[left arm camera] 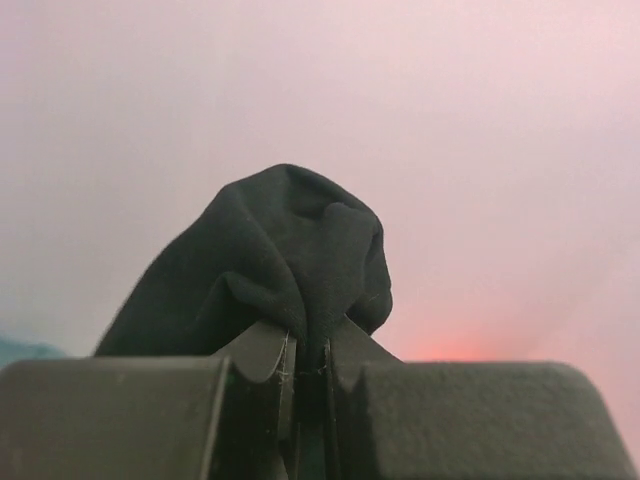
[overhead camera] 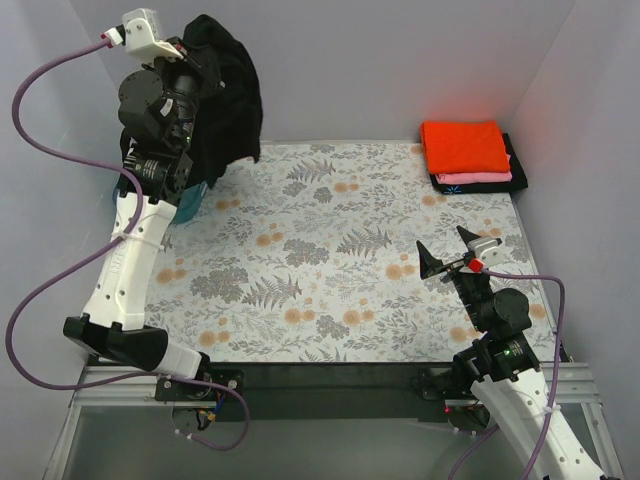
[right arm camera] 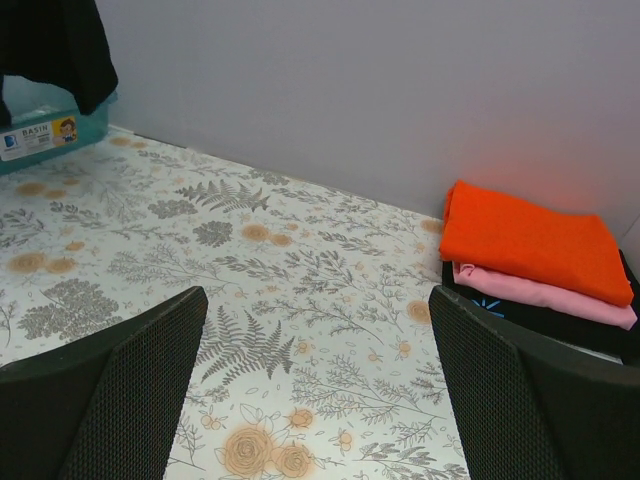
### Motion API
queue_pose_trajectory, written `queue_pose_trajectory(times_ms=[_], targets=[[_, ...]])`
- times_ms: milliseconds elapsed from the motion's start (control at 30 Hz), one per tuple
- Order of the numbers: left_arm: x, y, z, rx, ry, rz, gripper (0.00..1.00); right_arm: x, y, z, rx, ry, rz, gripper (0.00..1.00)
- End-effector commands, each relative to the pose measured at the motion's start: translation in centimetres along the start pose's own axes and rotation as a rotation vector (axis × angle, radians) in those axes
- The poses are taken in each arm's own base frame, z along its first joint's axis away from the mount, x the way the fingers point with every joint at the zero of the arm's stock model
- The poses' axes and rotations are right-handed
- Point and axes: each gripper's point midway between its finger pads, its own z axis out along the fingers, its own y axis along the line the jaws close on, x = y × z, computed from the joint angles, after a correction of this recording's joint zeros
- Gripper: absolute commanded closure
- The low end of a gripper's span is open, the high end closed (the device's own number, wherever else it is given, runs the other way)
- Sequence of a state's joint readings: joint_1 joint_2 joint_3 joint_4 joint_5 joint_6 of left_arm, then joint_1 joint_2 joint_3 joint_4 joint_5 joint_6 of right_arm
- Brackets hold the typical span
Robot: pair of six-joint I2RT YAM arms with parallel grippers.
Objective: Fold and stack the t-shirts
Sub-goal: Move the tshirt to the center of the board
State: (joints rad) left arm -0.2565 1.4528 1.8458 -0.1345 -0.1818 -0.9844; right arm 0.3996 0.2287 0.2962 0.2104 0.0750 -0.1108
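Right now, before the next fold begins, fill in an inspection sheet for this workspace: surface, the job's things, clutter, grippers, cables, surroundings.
Surface: floral table cover, lying flat.
Job's things: large black shirt hangs bunched from the left arm, above the far left corner. At the far right corner is a folded stack: orange shirt on pink shirt on black shirt with a blue mark.
Clutter: teal tub, far left, under the hanging shirt.
Grippers: left gripper, jaws shut on the large black shirt; right gripper, jaws open and holding nothing.
Cables: left purple cable and right purple cable loop beside their arms.
Surroundings: plain pale walls on three sides.
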Motion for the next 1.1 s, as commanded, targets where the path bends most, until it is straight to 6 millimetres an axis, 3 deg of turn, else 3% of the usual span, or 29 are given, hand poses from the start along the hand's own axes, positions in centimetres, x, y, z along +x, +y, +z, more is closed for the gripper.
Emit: queue_pose_trajectory(times_ms=[0, 33, 100, 233, 333, 400, 467, 500, 533, 567, 600, 633, 667, 700, 733, 800, 867, 933, 967, 1033, 1067], targets=[[-1.9, -6.7, -1.8, 0.268, 0.017, -0.086, 1.0, -1.6, -0.1, 0.1, 0.001, -0.054, -0.012, 0.02], [-3.2, -8.0, -2.3, 0.314, 0.002, -0.11, 1.0, -1.5, -0.1, 0.1, 0.003, -0.052, -0.014, 0.02], [-3.8, -10.2, -3.4, 0.413, 0.022, -0.163, 1.0, -1.6, -0.2, 0.1, 0.005, -0.056, -0.015, 0.02], [-3.8, -11.9, -4.8, 0.507, 0.052, -0.223, 1.0, -1.6, -0.2, 0.1, 0.009, -0.056, -0.014, 0.02], [-1.5, -11.3, -5.1, 0.501, 0.1, -0.233, 1.0, -1.5, -0.2, 0.1, 0.009, -0.053, -0.014, 0.02], [1.3, -10.4, -5.5, 0.482, 0.159, -0.232, 1.0, -1.4, -0.2, 0.1, 0.008, -0.048, -0.016, 0.02], [3.5, -9.0, -5.7, 0.43, 0.189, -0.224, 1.0, -1.5, -0.3, 0.2, 0.011, -0.046, -0.015, 0.02], [8.0, -6.9, -5.8, 0.364, 0.268, -0.216, 1.0, -1.5, -0.3, 0.3, 0.013, -0.045, -0.013, 0.02], [8.6, -5.7, -6.6, 0.321, 0.266, -0.208, 1.0, -1.4, -0.3, 0.3, 0.015, -0.041, -0.01, 0.02], [10.6, -3.3, -6.6, 0.215, 0.273, -0.187, 1.0, -1.4, -0.4, 0.3, 0.021, -0.036, -0.007, 0.02], [15.4, 0.0, -7.5, 0.104, 0.345, -0.162, 0.96, -1.3, -0.4, 0.4, 0.02, -0.03, -0.002, 0.02], [16.4, 2.1, -8.7, 0.022, 0.34, -0.147, 0.92, -1.4, -0.3, 0.4, 0.018, -0.027, 0.022, 0.02], [17.5, 5.4, -9.2, -0.12, 0.318, -0.109, 0.84, -1.0, -0.1, 0.5, 0.014, -0.008, 0.038, 0.02], [19.0, 7.2, -10.4, -0.191, 0.343, -0.086, 0.76, -1.1, 0.0, 0.6, 0.008, 0.008, 0.056, 0.02], [21.2, 9.4, -12.5, -0.256, 0.387, -0.06, 0.59, -0.9, 0.3, 0.7, -0.001, 0.029, 0.082, 0.02], [22.7, 11.9, -14.9, -0.35, 0.424, -0.019, 0.45, 0.1, 0.8, 1.3, -0.023, 0.117, 0.103, 0.02], [23.6, 13.3, -17.4, -0.388, 0.447, -0.004, 0.35, 1.9, 2.0, 1.9, -0.063, 0.225, 0.166, 0.02], [24.5, 14.0, -19.2, -0.406, 0.484, 0.007, 0.32, 2.0, 3.5, 2.5, -0.149, 0.282, 0.174, 0.02], [24.9, 14.2, -20.1, -0.409, 0.499, 0.003, 0.32, 3.7, 4.4, 3.0, -0.184, 0.363, 0.215, 0.02], [26.4, 13.5, -21.2, -0.364, 0.574, -0.027, 0.29, 4.1, 4.9, 3.9, -0.193, 0.44, 0.254, 0.02], [27.4, 13.2, -21.7, -0.348, 0.613, -0.043, 0.28, 6.1, 5.6, 4.5, -0.212, 0.526, 0.281, 0.02]])
